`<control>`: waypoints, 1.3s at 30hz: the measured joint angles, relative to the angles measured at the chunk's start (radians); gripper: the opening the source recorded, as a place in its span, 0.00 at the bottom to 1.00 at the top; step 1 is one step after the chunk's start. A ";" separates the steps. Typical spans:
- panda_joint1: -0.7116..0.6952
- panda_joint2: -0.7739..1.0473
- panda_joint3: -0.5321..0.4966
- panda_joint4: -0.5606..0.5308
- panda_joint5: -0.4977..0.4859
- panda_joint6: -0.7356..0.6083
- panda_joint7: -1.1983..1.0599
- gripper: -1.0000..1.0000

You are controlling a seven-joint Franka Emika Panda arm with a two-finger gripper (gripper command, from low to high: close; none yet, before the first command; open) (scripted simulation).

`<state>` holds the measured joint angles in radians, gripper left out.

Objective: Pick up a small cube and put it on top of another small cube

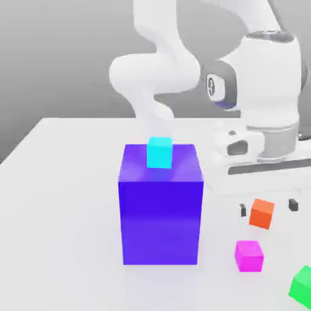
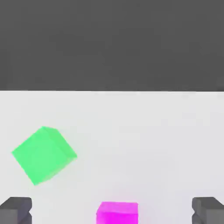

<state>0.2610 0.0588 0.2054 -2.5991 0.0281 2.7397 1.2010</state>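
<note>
**Pincer spread above the magenta cube, nothing held**

My pincer (image 1: pixel 268 207) hangs with its fingers (image 2: pixel 17 209) spread wide and nothing between them. In the exterior view its dark tips straddle the orange cube (image 1: pixel 262 213), which seems to lie behind them; the hand view puts the magenta small cube (image 2: pixel 117 212) midway between my fingers, below me on the table (image 1: pixel 61 200). That small cube rests on the white table, nearer the camera than the orange one. The green cube (image 1: pixel 302 283), my target, sits on the table near the magenta one, toward the exterior view's right, turned at an angle to it and apart from it.

What could go wrong, as I judge it: if I come down off-centre, one finger may land on the magenta cube's top or shove it sideways instead of closing around it. The orange cube is close by, so a drift that way could knock it or make me pinch the wrong one. Because the green cube is rotated relative to my fingers, a release without squaring up could leave the magenta cube overhanging an edge and let it slide off. The big blue-violet block (image 1: pixel 161 206) with the cyan cube (image 1: pixel 160 152) on top stands in the middle of the exterior view; a wide swing could clip it.

I can read no brand, label or writing on any cube, on the table or on my arm.
</note>
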 joint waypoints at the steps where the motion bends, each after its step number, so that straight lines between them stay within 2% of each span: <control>1: 0.012 0.036 -0.004 -0.013 -0.037 0.019 0.045 0.50; 4: 0.060 0.144 -0.048 -0.022 -0.129 0.088 0.140 0.50; 8: 0.114 0.289 -0.113 0.003 -0.189 0.201 0.189 0.50; 9: 0.122 0.309 -0.121 0.007 -0.194 0.217 0.194 0.00; 16: 0.121 0.307 -0.120 0.007 -0.196 0.216 0.195 0.00; 22: 0.079 0.122 -0.057 -0.024 -0.111 0.062 0.127 0.00; 33: 0.098 0.224 0.008 0.339 -0.129 -0.206 -0.053 0.00; 37: 0.123 0.343 -0.018 0.381 -0.170 -0.130 -0.043 0.00; 38: 0.129 0.368 -0.025 0.384 -0.178 -0.108 -0.037 1.00; 39: 0.129 0.368 -0.025 0.384 -0.178 -0.108 -0.037 1.00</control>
<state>0.3895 0.4263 0.1804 -2.2155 -0.1502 2.6315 1.1637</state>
